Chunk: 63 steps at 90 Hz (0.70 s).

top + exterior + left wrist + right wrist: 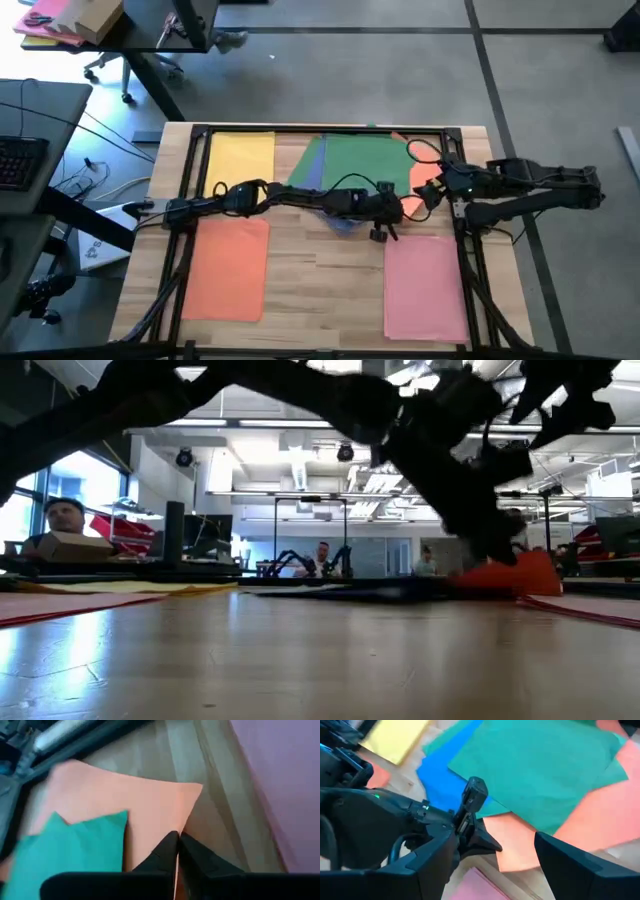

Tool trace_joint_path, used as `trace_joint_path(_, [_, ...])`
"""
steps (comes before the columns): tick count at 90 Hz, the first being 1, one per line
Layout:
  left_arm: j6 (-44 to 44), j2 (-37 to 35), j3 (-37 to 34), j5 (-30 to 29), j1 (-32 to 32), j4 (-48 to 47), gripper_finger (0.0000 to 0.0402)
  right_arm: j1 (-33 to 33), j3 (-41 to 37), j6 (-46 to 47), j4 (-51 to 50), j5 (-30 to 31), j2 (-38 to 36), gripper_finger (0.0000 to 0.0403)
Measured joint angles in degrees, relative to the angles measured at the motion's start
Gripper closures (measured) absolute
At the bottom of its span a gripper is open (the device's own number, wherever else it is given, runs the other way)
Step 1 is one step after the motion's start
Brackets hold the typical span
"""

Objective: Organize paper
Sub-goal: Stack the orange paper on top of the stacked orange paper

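Right now my table [320,275] carries sorted sheets of yellow [240,160], orange [228,270] and pink [425,285], with a mixed green, blue and orange pile [355,165] at the far middle. My left gripper [176,851] is clenched on the corner of an orange sheet [145,802] at that pile; I judge a slow pull toward the orange sheet comes next. My right gripper [495,852] hovers released just beside.
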Motion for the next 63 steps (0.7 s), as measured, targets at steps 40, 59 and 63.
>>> trace_joint_path(40, [-9.6,-24.7,1.4,1.3,-0.1,-17.6,0.0401,0.0,16.1,-6.1,-8.4,19.3,-0.5,0.0139])
trace_joint_path(59, [-16.6,-36.3,1.4,0.0,0.0,-39.2,0.0402,0.0,16.9,-7.7,-8.2,28.3,-0.5,0.0139])
trace_joint_path(63, [-18.3,-38.0,1.4,0.2,0.0,-45.6,0.0402,-0.1,16.4,-7.7,-8.0,30.2,-0.4,0.0139])
